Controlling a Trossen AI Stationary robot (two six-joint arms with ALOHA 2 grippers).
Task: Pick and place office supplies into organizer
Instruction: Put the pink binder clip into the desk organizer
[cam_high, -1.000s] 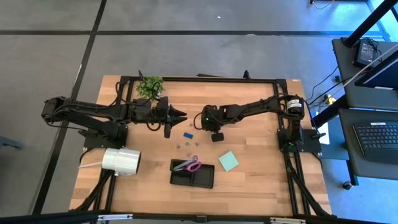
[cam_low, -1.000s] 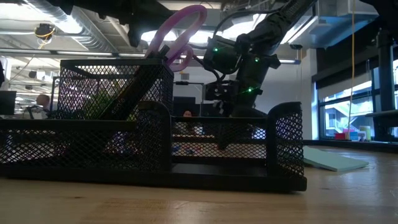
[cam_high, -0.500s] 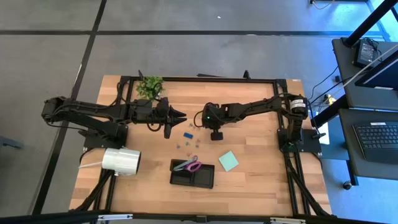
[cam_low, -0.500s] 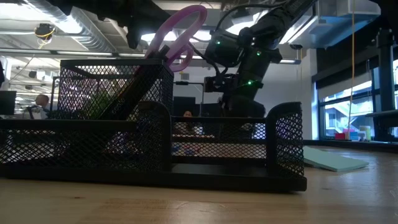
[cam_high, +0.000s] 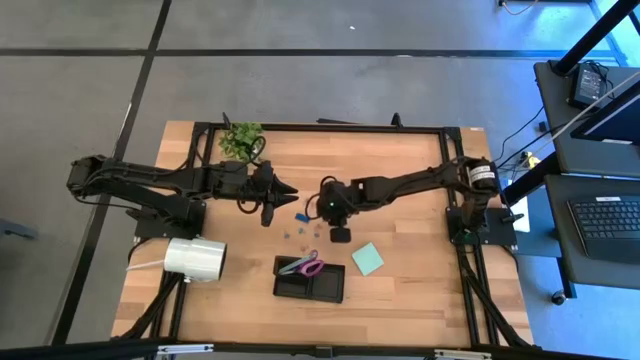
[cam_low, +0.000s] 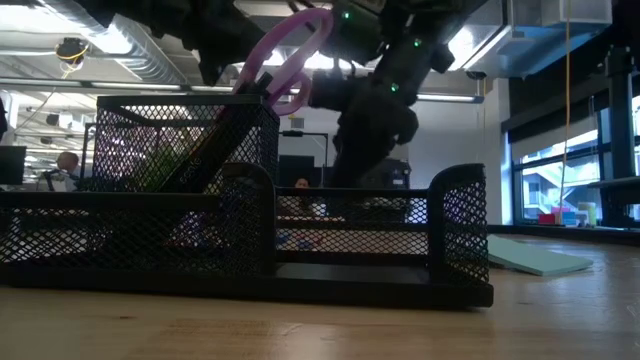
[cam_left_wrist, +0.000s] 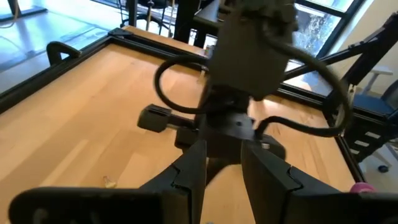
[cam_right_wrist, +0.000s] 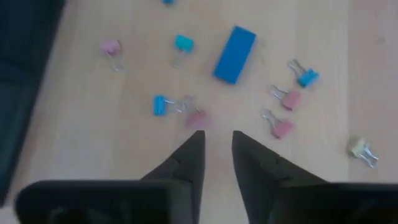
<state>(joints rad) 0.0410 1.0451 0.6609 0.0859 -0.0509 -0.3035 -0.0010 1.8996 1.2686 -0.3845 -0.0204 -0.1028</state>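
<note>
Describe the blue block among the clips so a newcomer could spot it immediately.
On the wooden table, between the two grippers, lies a scatter of tiny binder clips. The blue block lies among them, beyond the right gripper. It alone is a plain solid rectangle, larger than any clip, without wire handles.

High view: overhead, straight down, far, whole table (cam_high: 410, 290) plus surrounding floor.
Low view: tabletop height, level, very near black mesh organizer (cam_low: 250, 215), room behind.
Left wrist view: forward across table, close on other arm.
Right wrist view: downward, close above scattered clips (cam_right_wrist: 283, 99).
Shared: organizer in high and low views; clips in high and right wrist views.
</note>
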